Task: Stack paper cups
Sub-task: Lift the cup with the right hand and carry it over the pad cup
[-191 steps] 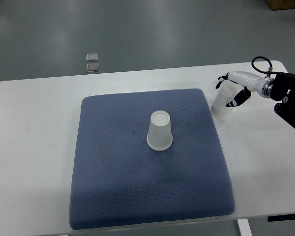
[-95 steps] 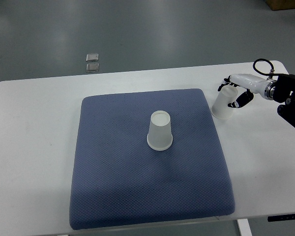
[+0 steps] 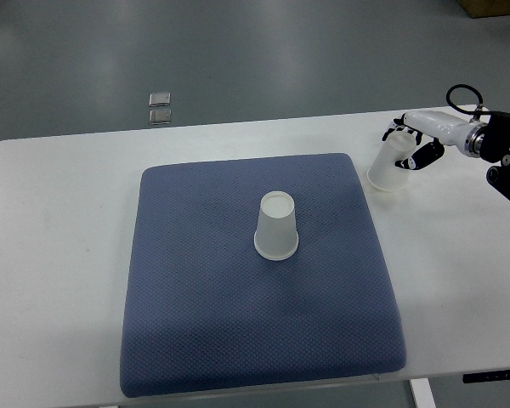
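The right hand (image 3: pixel 412 144) grips 1 translucent cup (image 3: pixel 388 166), tilted, at the right of the white bench (image 3: pixel 59 255), just off the blue mat (image 3: pixel 238 323). A second cup (image 3: pixel 276 225) stands upside down near the mat's middle, well apart.

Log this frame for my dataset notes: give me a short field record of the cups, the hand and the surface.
cup on mat: paper cup, upside down, mid blue mat
held cup: translucent cup, tilted, off the mat on the white table
right hand: right hand with fingers around the held cup
left hand: not in view
stacked: not yet
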You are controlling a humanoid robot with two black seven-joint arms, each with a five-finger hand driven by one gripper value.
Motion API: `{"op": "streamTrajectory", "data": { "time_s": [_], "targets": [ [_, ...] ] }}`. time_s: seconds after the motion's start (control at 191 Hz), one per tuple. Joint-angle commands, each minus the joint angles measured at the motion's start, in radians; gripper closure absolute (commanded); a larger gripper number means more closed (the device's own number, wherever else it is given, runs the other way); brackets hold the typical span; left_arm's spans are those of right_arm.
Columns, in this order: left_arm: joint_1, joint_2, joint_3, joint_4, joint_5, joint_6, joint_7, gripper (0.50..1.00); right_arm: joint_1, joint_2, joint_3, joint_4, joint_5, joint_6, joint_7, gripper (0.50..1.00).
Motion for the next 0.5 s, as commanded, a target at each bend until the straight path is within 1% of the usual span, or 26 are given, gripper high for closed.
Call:
{"op": "streamTrajectory", "data": {
  "time_s": [0.0, 0.126, 0.32, 0.492],
  "targets": [
    [0.000, 0.000, 0.000, 0.000, 0.000, 0.000, -0.001, 0.500, 0.026, -0.017, 0.004, 0.022, 0.007, 0.006, 0.001, 1.000],
    [0.000, 0.000, 0.000, 0.000, 0.000, 0.000, 0.000, 0.500, 0.052, -0.034, 0.008, 0.085, 0.024, 0.008, 0.001, 1.000],
    [0.000, 0.000, 0.000, 0.000, 0.000, 0.000, 0.000, 0.500, 0.082, -0.081, 0.011, 0.249, 0.088, 0.011, 0.000, 1.000],
    [0.000, 0.000, 0.001, 0.000, 0.000, 0.000, 0.000, 0.500, 0.108, -0.112, 0.011, 0.370, 0.103, 0.057, 0.000, 1.000]
  ]
}}
